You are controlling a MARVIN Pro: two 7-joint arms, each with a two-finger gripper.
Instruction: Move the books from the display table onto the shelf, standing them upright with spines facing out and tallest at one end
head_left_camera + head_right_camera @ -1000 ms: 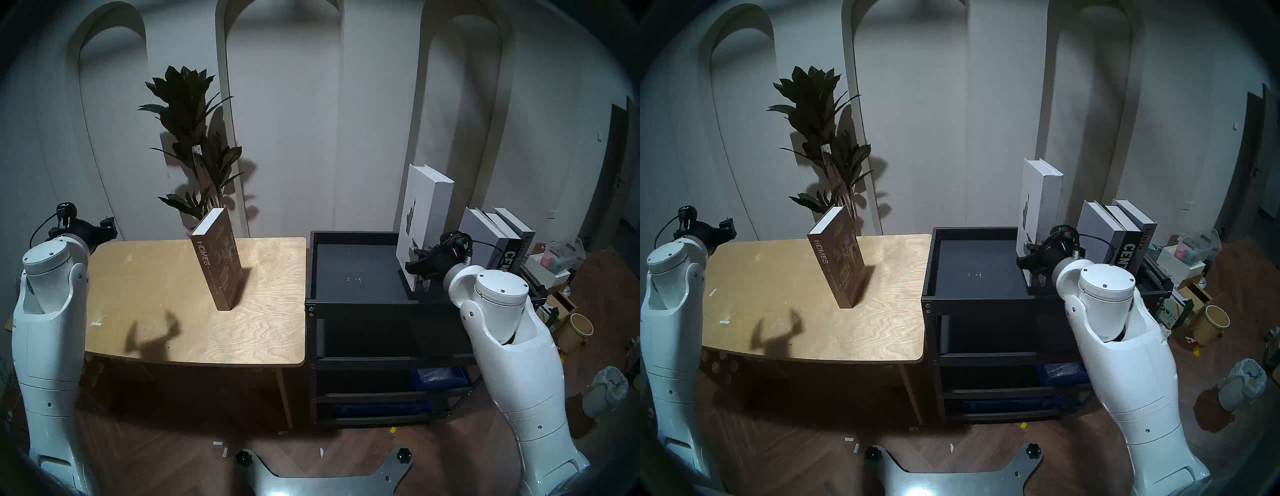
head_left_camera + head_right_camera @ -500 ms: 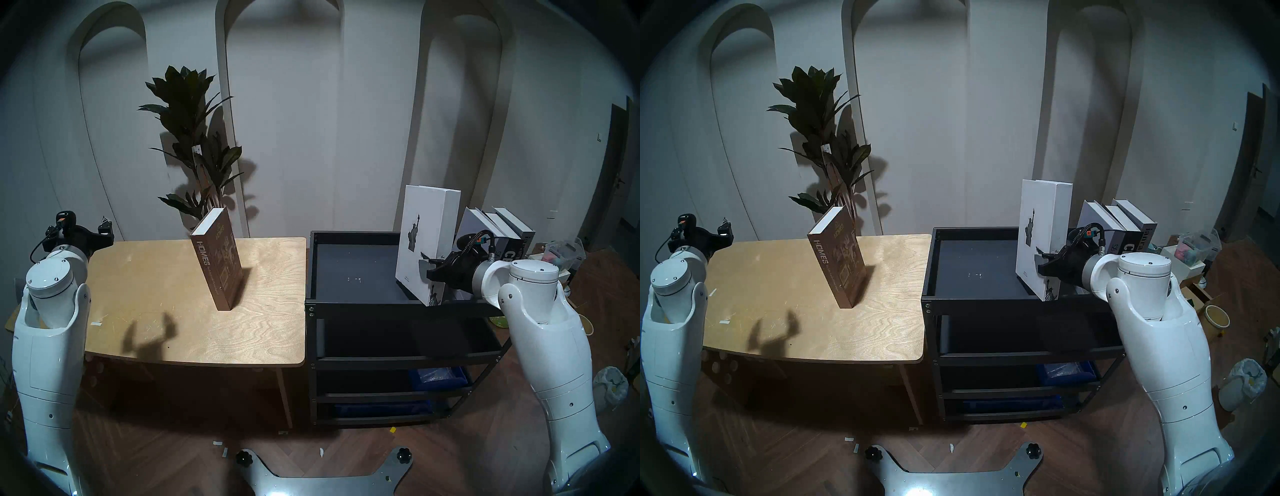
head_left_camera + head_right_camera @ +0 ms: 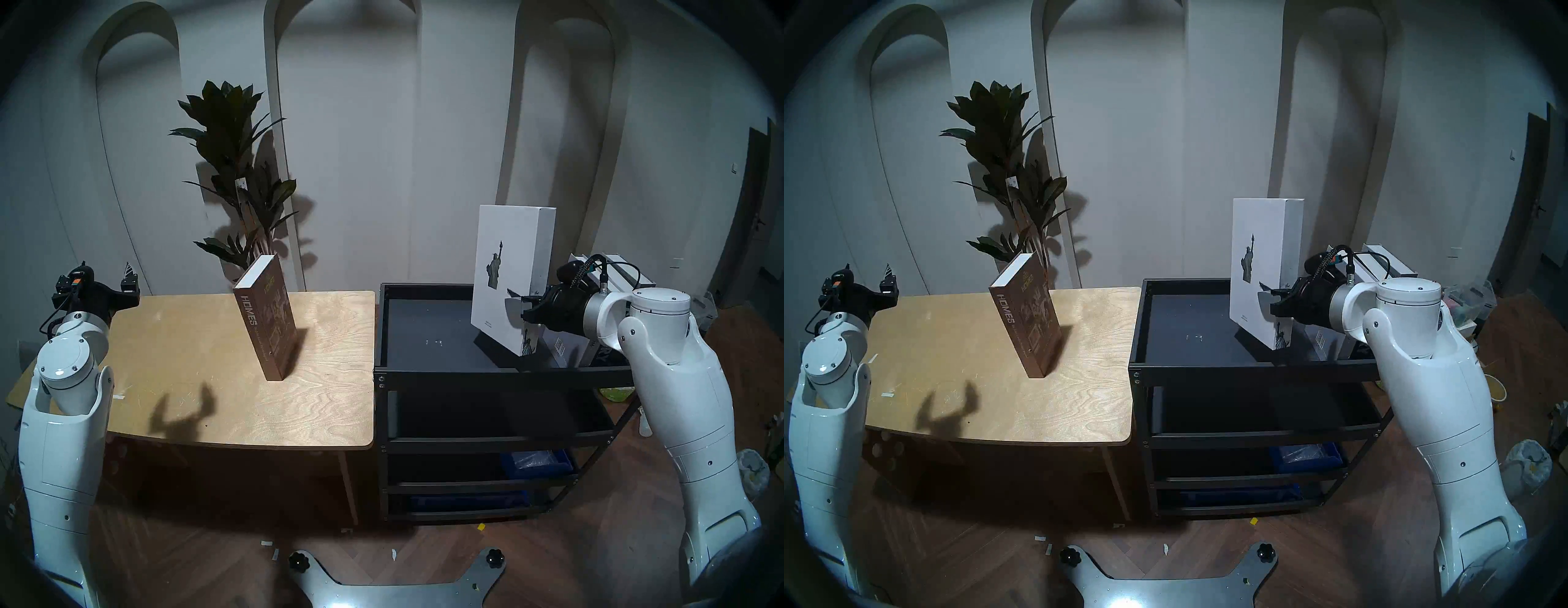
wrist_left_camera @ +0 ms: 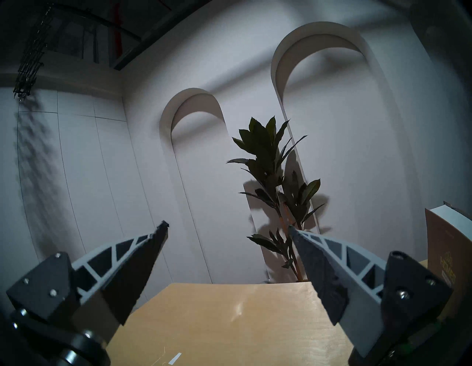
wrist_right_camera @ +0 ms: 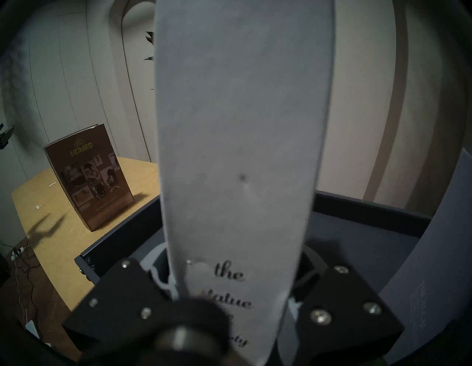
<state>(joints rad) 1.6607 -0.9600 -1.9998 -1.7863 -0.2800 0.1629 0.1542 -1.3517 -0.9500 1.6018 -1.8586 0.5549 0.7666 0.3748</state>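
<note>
One book remains on the tabletop: the brown HOMES book stands upright right of the centre, about midway between the near and far edges, spine turned toward the robot and well apart from both arms. It is already on end, which I judge makes it easy to pinch across the covers when its turn comes.

The right gripper is clamped across the spine of the white Statue of Liberty book, one finger on each cover, low on the book. The right wrist view confirms it: the spine fills the middle and the black finger mounts sit on either side of it. The book is held upright, and it appears lifted just clear of the black cart's top tray, over its right half; whether the bottom corner touches the tray I cannot tell. Holding it by the spine keeps that face turned outward, as the task wants.

Behind the right arm, at the tray's right end, the other books stand upright, mostly hidden by the wrist. The white book rises clearly above them, so it probably belongs at the end of the row, and the gap beside them looks like its place.

The left gripper hangs spread and empty over the left end of the tabletop, waiting clear of the brown book.
</note>
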